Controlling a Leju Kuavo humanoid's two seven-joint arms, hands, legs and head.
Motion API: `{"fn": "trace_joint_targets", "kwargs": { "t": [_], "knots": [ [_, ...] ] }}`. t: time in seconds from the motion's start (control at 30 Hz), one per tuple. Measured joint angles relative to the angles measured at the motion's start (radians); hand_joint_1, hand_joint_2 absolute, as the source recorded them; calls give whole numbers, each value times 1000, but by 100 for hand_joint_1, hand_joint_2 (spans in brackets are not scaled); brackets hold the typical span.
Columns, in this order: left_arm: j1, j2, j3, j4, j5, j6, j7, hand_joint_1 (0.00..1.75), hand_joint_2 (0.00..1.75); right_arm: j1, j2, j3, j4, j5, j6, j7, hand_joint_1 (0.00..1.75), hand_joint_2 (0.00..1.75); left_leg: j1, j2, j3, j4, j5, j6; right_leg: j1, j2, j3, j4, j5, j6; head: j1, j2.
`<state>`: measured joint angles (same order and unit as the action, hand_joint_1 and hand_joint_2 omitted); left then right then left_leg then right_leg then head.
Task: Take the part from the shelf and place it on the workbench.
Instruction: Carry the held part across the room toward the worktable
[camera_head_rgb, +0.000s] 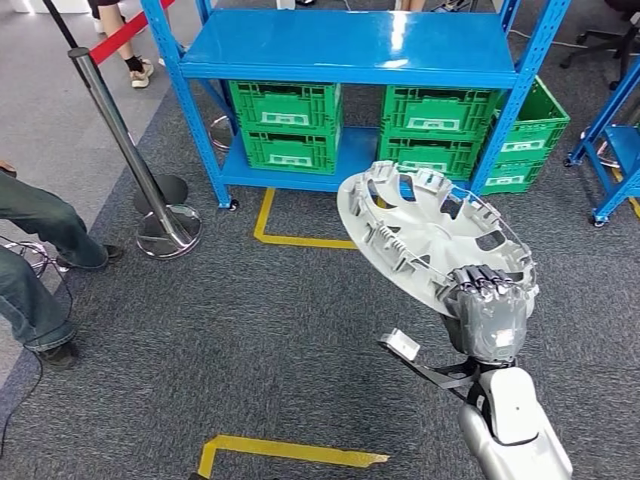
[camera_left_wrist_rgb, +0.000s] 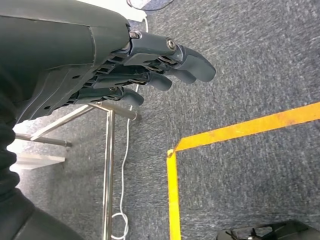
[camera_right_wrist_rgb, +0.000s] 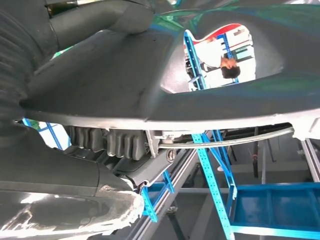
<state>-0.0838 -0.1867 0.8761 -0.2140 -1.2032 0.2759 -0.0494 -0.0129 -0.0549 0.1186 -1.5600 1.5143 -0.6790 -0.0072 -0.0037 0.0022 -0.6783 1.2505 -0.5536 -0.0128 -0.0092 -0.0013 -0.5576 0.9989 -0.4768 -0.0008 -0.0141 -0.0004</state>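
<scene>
your left hand hangs over grey carpet, fingers straight and close together, holding nothing. the round silver-grey plastic wheel cover is in the air in front of the blue metal shelf, tilted, ribbed inner side up. your right hand grips its near rim; the fingers are partly hidden there.

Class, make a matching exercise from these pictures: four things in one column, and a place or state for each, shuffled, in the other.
Things:
1. silver plastic wheel cover
2. green plastic crates
3. left hand
4. yellow floor tape

Places or states:
A. holds nothing, over the carpet
B. on the grey carpet
C. held at its rim by the right hand
D. on the blue shelf's bottom level

Pairs: 1-C, 2-D, 3-A, 4-B
</scene>
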Motion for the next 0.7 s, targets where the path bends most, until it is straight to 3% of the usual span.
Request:
{"fn": "trace_joint_targets", "kwargs": {
  "t": [0.1, 0.17, 0.27, 0.43, 0.7],
  "knots": [
    [-1, 4, 2, 0, 0, -3, 0, 0, 175, -2, -1, 0, 1, 22, 0, 12, 175, 175, -7, -1, 103, -188, 83, 27, 7, 2, -3, 2, 3, 3, 1, 0],
    [-3, 6, 4, 0, 0, -5, 2, 0, 175, -7, -8, 0, 0, 39, 0, 28, 175, 175, -9, -1, 125, -245, 87, 26, 10, 1, -13, 9, 4, 4, 2, 0],
    [-1, 6, 6, 0, -1, -7, 5, 0, 175, -11, -24, 3, 0, 50, 0, 45, 175, 175, -10, -2, 120, -253, 87, 15, 8, -1, -22, 12, 7, 6, 2, 0],
    [-2, 8, 7, 0, -2, -7, 5, 0, 175, -20, -44, 8, 0, 52, 0, 63, 175, 175, -16, -2, 114, -250, 92, 27, 3, -1, -24, 3, 18, 22, 2, 0],
    [-3, 14, 8, 0, -8, -10, 7, 0, 175, -70, -125, 85, 26, 54, 0, 207, 175, 175, -22, -4, 100, -248, 103, 55, -6, -4, -33, 1, 29, 44, 1, 0]
  ]
}}
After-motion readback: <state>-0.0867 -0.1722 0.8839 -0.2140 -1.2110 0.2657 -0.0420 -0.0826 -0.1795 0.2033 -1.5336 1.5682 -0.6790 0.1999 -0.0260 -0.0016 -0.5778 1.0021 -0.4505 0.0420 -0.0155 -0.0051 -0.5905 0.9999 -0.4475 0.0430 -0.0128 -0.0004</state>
